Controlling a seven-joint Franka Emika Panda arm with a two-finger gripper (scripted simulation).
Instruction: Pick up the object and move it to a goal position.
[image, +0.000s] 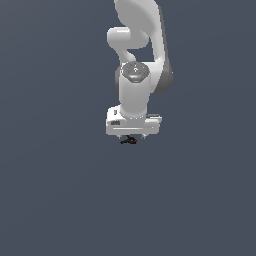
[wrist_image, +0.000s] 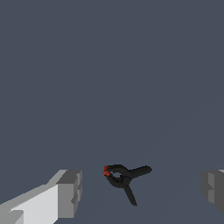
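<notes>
With the gripper (wrist_image: 140, 190) spread wide and holding nothing, its fingers (wrist_image: 70, 192) flanking the object (wrist_image: 124, 177) at 9 and 3 o'clock, lower straight, centre on the black body, then close evenly before lifting.

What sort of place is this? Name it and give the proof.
Likely a bare simulated test scene, not a real room. A flat, uniform grey-blue floor fills both views; a smooth white arm hangs over one small black clamp lying between the open fingers.
</notes>
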